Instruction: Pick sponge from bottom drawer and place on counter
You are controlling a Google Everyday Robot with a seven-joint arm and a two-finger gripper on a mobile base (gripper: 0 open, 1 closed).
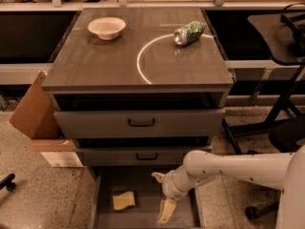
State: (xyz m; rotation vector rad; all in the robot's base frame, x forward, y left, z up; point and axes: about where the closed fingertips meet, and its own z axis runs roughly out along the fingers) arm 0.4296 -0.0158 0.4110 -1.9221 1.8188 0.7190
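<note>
The pale yellow sponge [123, 200] lies on the floor of the open bottom drawer [143, 182], left of centre. My gripper [160, 194] hangs over the drawer just right of the sponge, apart from it. Its two pale fingers [166, 212] are spread, with nothing between them. The white arm comes in from the lower right. The counter [119, 61] is the dark wood-grain cabinet top with a white arc line.
A white bowl [106, 27] and a crushed green can [188, 33] sit on the counter. Two upper grey drawers with black handles [141, 123] stick out a little. A cardboard box [35, 116] stands at the left, a black chair base [281, 123] at the right.
</note>
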